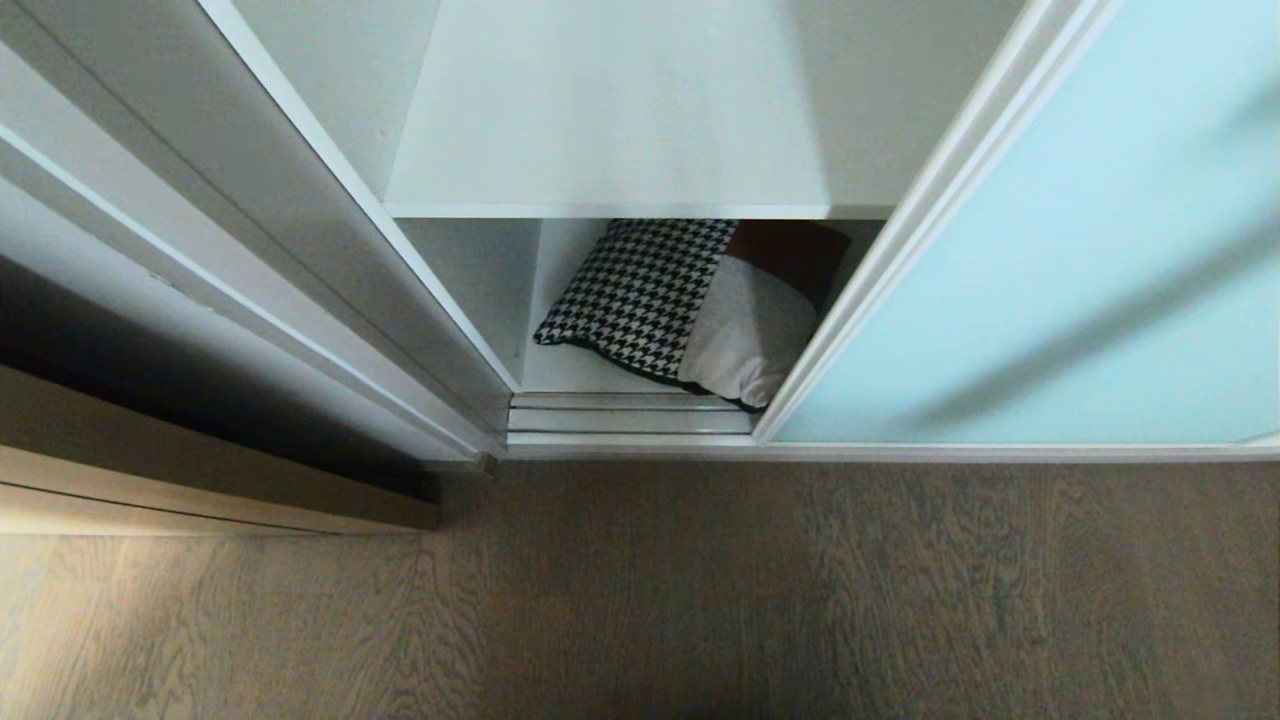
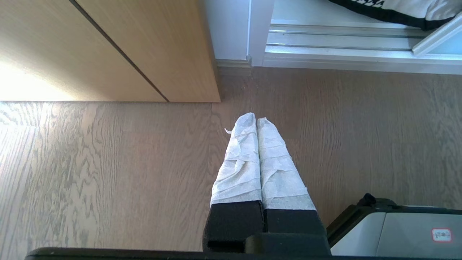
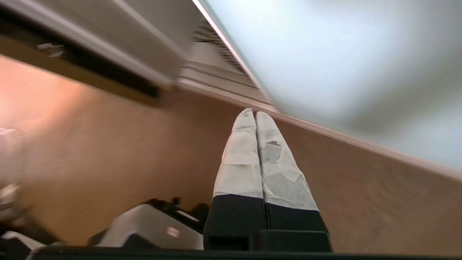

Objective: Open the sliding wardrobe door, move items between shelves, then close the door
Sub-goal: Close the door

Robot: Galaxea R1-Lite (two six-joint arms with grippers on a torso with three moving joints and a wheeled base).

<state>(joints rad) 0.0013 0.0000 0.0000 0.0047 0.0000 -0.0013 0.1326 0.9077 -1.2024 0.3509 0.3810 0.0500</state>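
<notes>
Frosted aqua glass, thin silver-white frame: sliding wardrobe door (image 1: 1050,270), standing to the right of the opening, partly slid aside; its edge overlaps the right corner of the cushion

White boards, smooth: upper shelf (image 1: 610,120), bare as far as seen; lower shelf (image 1: 560,372), holding the one visible item

Cushion (image 1: 690,305), square, black-and-white houndstooth on the left, rust-brown and cream patches on the right: leans tilted on the lower shelf, near the bottom track (image 1: 630,415). No other items can be told

Left claw (image 2: 256,120), white-wrapped fingers pressed together, closed on nothing: hangs over the grey wood-grain floor (image 1: 640,600), well apart from the wardrobe, beside the light wood cabinet (image 2: 108,50); looks parked

Right claw (image 3: 255,112), wrapped the same, closed and empty: points toward the foot of the door, near its lower frame; contact cannot be told

Progress, judged: early. Door part-open, a gap already showing both shelves; opening may need widening to free the cushion's covered corner. Cushion not yet lifted or moved to the upper shelf. Closing the door remains last
</notes>
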